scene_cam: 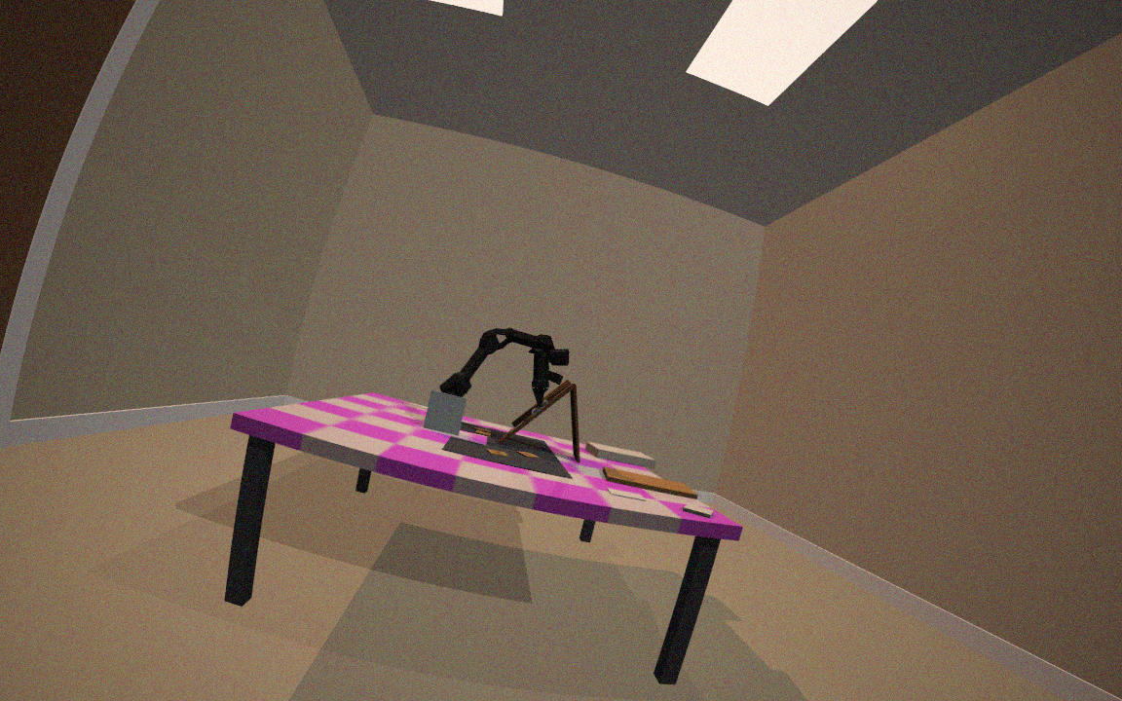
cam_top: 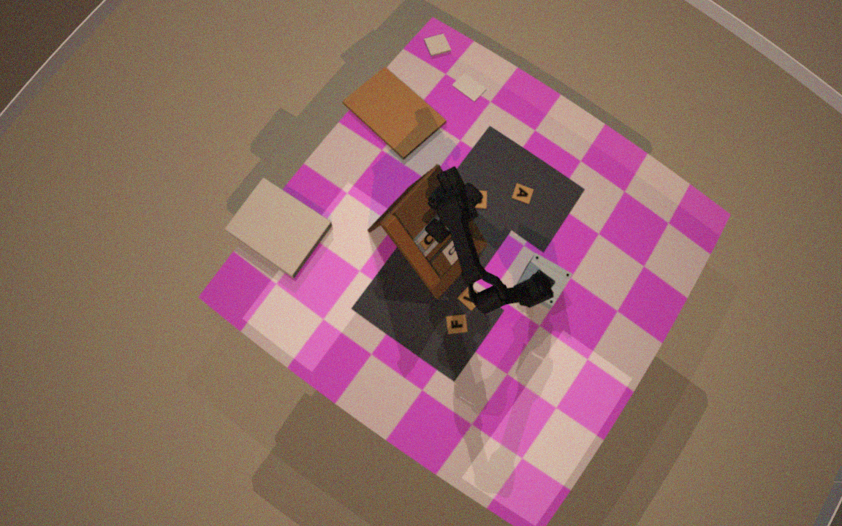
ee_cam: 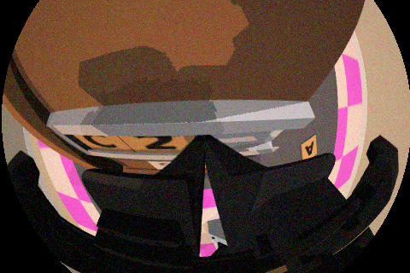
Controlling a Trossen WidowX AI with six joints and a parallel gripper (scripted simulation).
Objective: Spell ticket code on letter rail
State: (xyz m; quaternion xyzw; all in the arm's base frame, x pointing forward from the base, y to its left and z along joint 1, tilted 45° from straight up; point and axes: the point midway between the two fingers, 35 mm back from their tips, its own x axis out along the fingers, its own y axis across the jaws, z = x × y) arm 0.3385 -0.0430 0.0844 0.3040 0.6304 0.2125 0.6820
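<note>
My 1 arm [cam_top: 470, 255] rises from its base mount [cam_top: 545, 282], folds at the elbow and reaches out across the counter, the forearm running long and straight. My wrist bends down so my gripper [ee_cam: 203, 139] points steeply downward. My 2 fingers are pressed together, their tips meeting in a point, with nothing between them.
</note>
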